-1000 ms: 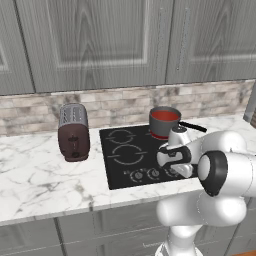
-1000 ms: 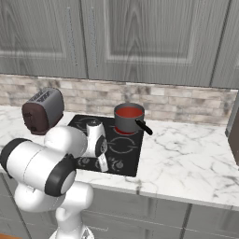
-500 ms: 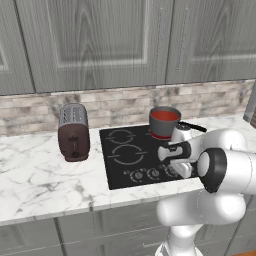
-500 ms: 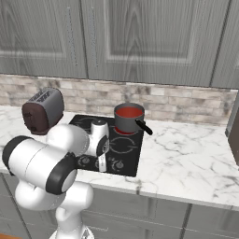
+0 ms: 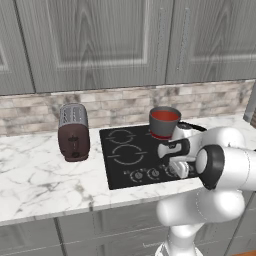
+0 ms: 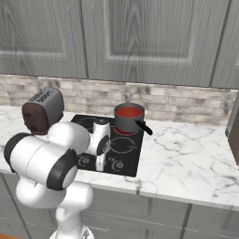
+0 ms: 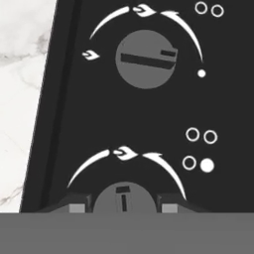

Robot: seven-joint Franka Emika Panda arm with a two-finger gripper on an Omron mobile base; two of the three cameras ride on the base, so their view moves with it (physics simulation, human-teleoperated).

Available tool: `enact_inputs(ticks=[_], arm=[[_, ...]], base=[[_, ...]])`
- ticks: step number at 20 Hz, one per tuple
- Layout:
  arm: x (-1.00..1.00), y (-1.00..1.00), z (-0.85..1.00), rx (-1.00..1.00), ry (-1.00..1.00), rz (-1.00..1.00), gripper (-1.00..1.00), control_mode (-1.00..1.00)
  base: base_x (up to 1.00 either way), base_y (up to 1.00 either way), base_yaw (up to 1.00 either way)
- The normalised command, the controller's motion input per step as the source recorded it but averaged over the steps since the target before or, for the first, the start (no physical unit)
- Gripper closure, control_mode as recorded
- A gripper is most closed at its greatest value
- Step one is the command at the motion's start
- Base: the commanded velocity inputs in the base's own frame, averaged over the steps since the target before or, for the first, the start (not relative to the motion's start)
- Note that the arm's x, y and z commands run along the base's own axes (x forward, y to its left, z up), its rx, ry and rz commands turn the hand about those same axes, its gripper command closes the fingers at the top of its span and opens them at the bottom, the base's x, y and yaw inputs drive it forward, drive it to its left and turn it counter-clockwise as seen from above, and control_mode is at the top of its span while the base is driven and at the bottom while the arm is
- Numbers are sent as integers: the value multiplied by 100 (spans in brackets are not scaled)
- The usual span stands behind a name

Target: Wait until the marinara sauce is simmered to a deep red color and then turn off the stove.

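Note:
The marinara sauce (image 5: 164, 115) (image 6: 129, 112) shows as a smooth red surface inside a small grey saucepan (image 5: 161, 129) (image 6: 127, 123) on the back right burner of the stove (image 5: 125, 155) (image 6: 128, 148). My gripper (image 5: 180, 170) (image 6: 99, 163) (image 7: 122, 208) reaches down onto the knob row at the cooktop's front edge. In the hand view its two fingertips (image 7: 77, 207) stand on either side of a round grey knob (image 7: 122, 197), open around it. That knob's mark points up at the middle flame sign. A second knob (image 7: 145, 58) lies further along, its bar nearly level.
A brown-and-silver toaster (image 5: 73, 131) (image 6: 43, 110) stands on the marble counter (image 5: 35, 180) (image 6: 186, 154) left of the cooktop. The pan's black handle (image 6: 144, 127) sticks out toward the right front. Grey cabinets hang above the tiled backsplash.

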Motion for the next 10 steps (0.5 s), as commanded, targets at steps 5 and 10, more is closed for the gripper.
enact_inputs(ticks=[5, 10], arm=[[-4, 0, -24, 0, 0, -23, 100, -100], [-6, 0, -24, 0, 0, -24, 100, -100]], base=[[0, 0, 0], [0, 0, 0]])
